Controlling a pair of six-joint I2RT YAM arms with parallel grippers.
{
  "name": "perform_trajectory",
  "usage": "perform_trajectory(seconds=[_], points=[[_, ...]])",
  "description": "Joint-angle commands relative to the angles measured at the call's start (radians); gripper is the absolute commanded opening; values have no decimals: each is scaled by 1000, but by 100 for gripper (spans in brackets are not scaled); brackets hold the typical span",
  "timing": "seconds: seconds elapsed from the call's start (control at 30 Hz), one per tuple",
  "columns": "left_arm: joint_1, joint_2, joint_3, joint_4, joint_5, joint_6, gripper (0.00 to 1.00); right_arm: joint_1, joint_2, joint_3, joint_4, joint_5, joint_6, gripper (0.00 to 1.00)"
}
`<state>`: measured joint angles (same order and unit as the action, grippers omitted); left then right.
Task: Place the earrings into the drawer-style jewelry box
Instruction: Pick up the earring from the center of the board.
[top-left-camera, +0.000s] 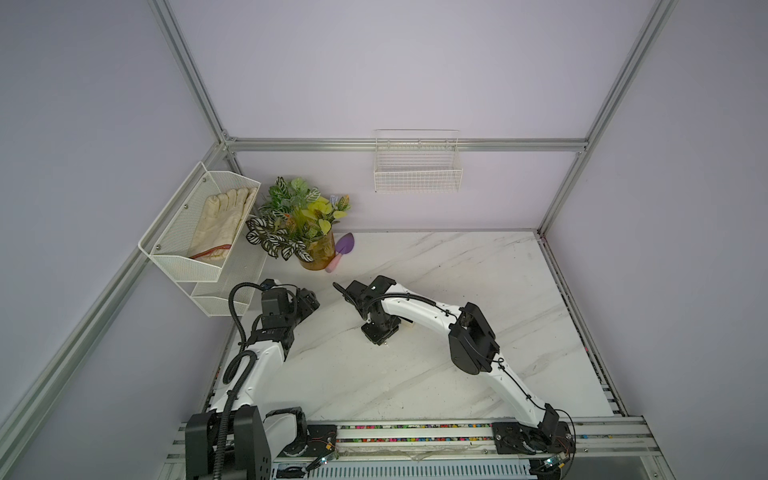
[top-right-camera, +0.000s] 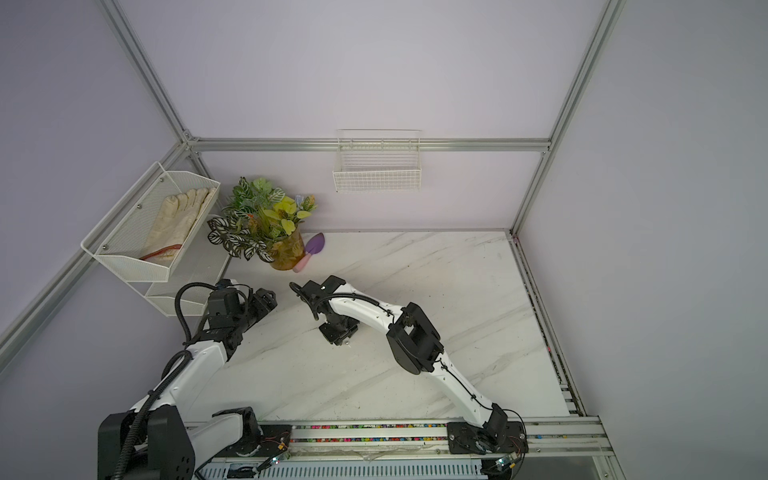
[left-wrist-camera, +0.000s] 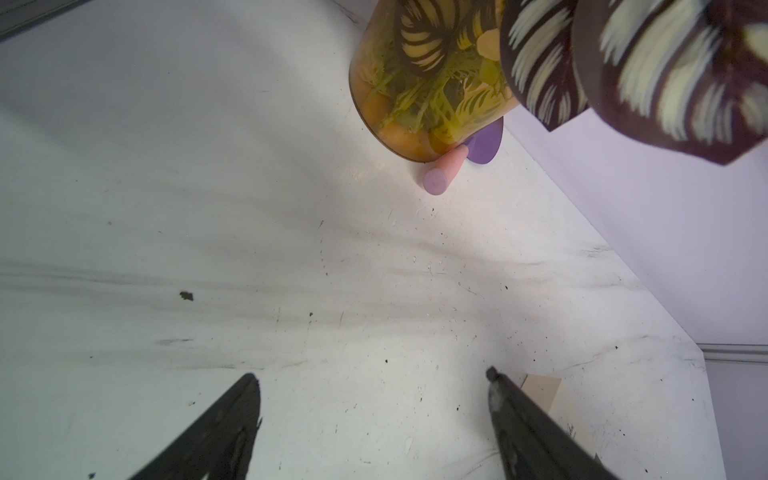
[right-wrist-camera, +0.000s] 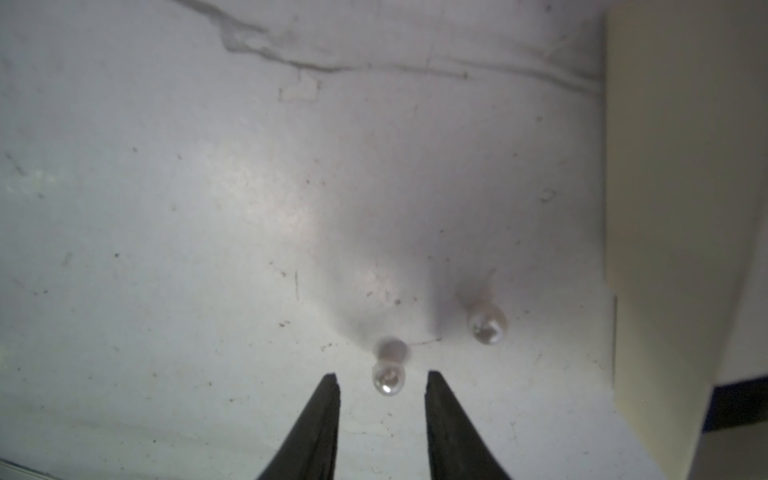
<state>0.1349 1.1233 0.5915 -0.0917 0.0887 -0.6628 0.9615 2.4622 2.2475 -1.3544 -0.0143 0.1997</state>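
In the right wrist view two earrings lie on the white marble table, both small pearly beads. One earring (right-wrist-camera: 389, 380) sits right between the tips of my right gripper (right-wrist-camera: 381, 376), which is open and touches nothing. The other earring (right-wrist-camera: 487, 323) lies a little farther off, close to the cream wall of the jewelry box (right-wrist-camera: 673, 208). In both top views my right wrist (top-left-camera: 378, 320) points straight down and covers the earrings and most of the box. My left gripper (left-wrist-camera: 370, 374) hangs open and empty over bare table, with a cream corner of the box (left-wrist-camera: 540, 390) beside one finger.
An amber vase of leafy plants (top-left-camera: 318, 253) stands at the back left, and a purple trowel with a pink handle (top-left-camera: 343, 249) leans beside it. A white mesh rack holding gloves (top-left-camera: 199, 232) hangs on the left wall. A wire basket (top-left-camera: 417, 166) hangs on the back wall.
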Motion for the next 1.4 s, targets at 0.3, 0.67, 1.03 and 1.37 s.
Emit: perform_trajectory(seconds=[0.3,0.67,1.03,1.37], points=[[15,32,-18,56,26,-8,85,5,41,28,-52,14,-15,36],[19,45,-15,63,37,-9,84,5,43,11,-37,14,-19,32],[20,49,-16,65,36,-9,84,5,52,-6,-30,22,-20,29],[20,53,-17,69,34,-9,84,15,58,-34,-28,54,-14,29]])
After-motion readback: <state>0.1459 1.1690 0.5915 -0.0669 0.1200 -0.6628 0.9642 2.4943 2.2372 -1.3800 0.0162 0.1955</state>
